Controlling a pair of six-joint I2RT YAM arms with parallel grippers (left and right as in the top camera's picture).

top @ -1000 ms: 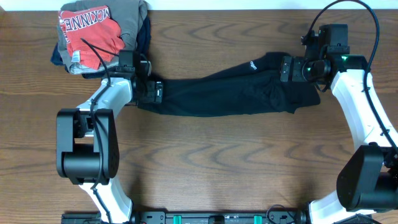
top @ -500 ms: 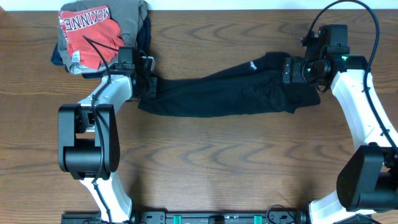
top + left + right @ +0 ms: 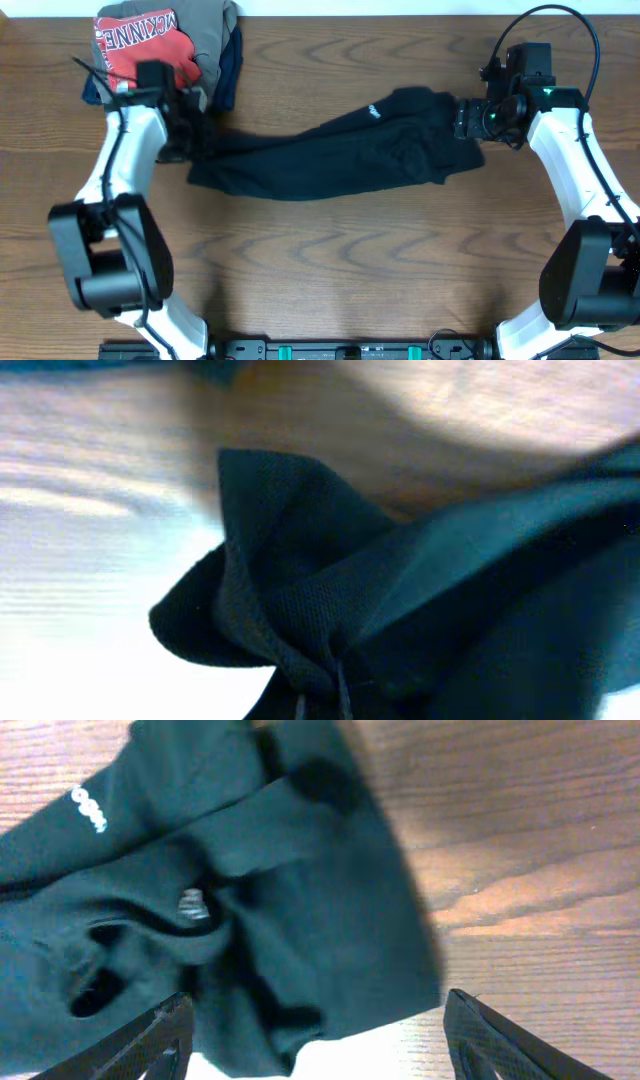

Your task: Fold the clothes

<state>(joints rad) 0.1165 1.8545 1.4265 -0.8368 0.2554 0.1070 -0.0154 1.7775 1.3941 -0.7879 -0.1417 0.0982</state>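
Note:
The clothes [image 3: 320,160], a black sleeved top, lie stretched in a long band across the table's far half. A small white logo [image 3: 373,111] shows on the upper edge, and again in the right wrist view [image 3: 88,810]. My left gripper [image 3: 193,137] is shut on the top's left end. In the left wrist view that bunched black cloth [image 3: 300,590] gathers into the jaws at the bottom edge and hides the fingers. My right gripper [image 3: 320,1045] stands open over the right end [image 3: 300,900], with the cloth lying on the table below its fingers [image 3: 150,1040].
A pile of folded garments [image 3: 165,45], red with white letters on top of grey and navy, sits at the far left corner, just behind my left arm. Bare wooden table [image 3: 330,270] runs from the top to the near edge.
My left gripper has shut on the top's left end and pulled it left, toward the folded pile. The whole top slid left. The right gripper's jaws have narrowed a little.

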